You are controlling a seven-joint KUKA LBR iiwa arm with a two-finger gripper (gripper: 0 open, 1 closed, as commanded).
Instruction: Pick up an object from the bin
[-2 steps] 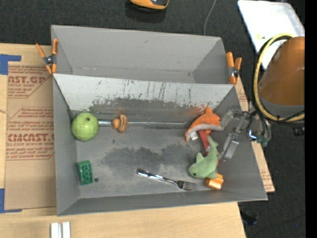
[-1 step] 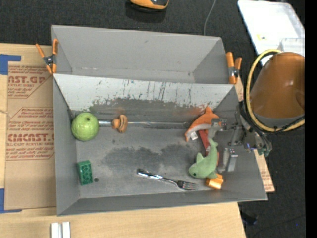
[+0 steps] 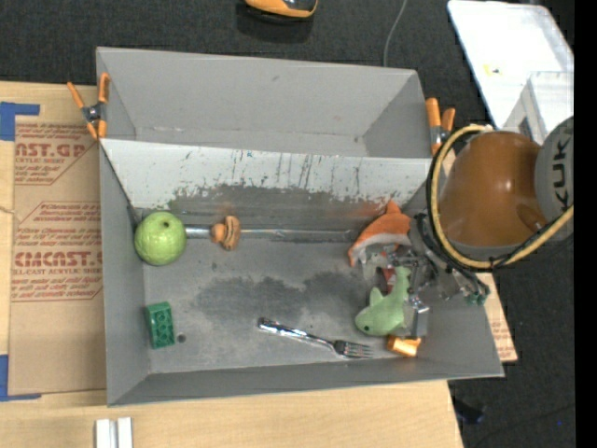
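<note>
Just beside the pincer (image 3: 412, 292) lies a pale green toy (image 3: 381, 317), with a fork (image 3: 312, 338) a bit farther off. The toy looks soft, light and squashy, so grab its fat middle. Whether the pincer is apart or together, I cannot tell.

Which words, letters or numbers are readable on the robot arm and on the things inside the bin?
"KU": on the grey arm link; the rest of the word is cut off.
No readable text on the green apple, the green block or the fork.
</note>
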